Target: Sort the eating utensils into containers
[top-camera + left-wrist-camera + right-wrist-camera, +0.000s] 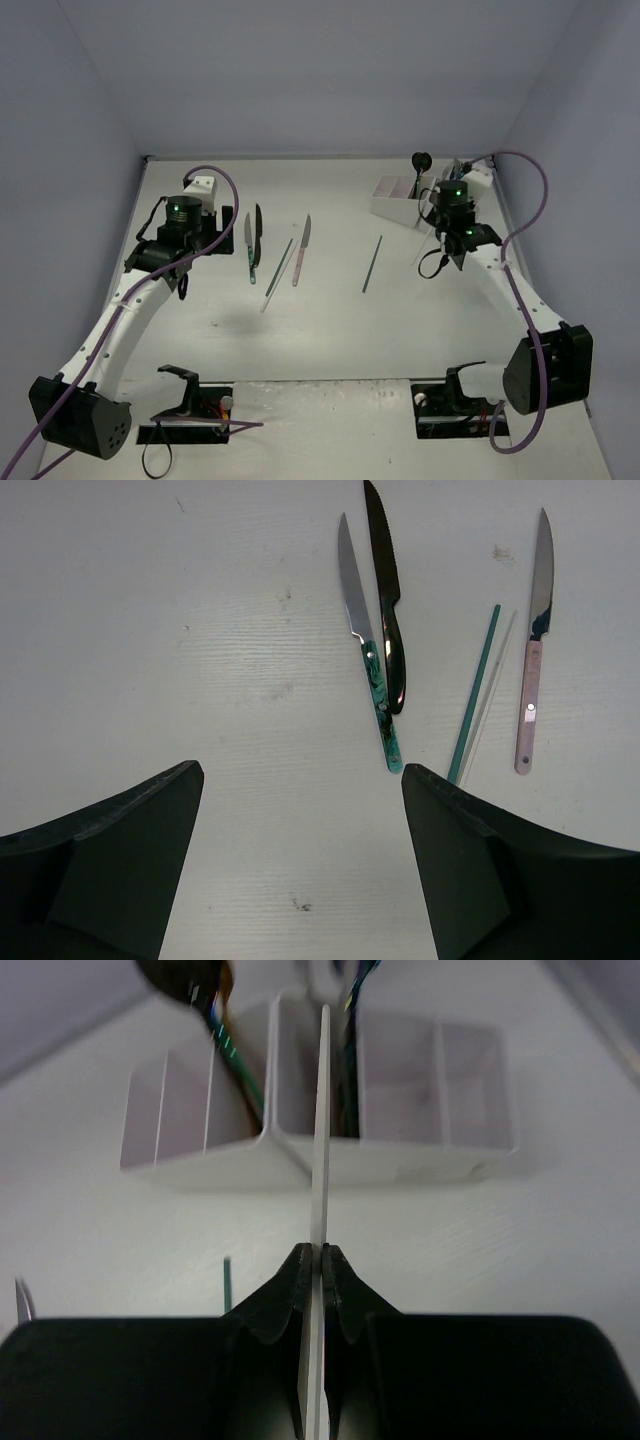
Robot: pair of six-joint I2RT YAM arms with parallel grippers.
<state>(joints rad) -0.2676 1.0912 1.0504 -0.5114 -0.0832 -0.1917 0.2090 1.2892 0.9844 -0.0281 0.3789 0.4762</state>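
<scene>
Containers [393, 211] stand at the far right of the table [320, 340], a white row of open compartments. The right claw [320, 1256] is just beside them on the near side, its fingers pressed flat on a white stick [323, 1130]. The stick runs from between the fingers straight at the containers, and its far end lines up with a middle compartment. Whether the tip is over the row or short of it cannot be told. Several utensils already lean out of the containers, among them a dark spoon [222, 1026] with a rainbow-streaked handle in a compartment left of the stick, and a dark handle [350, 1080] just right of it.

The left claw [302, 772] is well apart from the containers, on the far-left side of the table. Its fingers are spread wide with nothing between them, only bare table below.

The loose utensils lie beyond its fingertips, off toward its right finger, and touch neither finger. Farthest from the containers are a green knife [366, 652] and a black knife [388, 610] that lie side by side. Closer to the containers lie a teal stick [475, 695] and a thin pale stick [492, 685] side by side, then a pink knife [533, 670]. One more thin stick [372, 263] lies alone between this group and the containers.
</scene>
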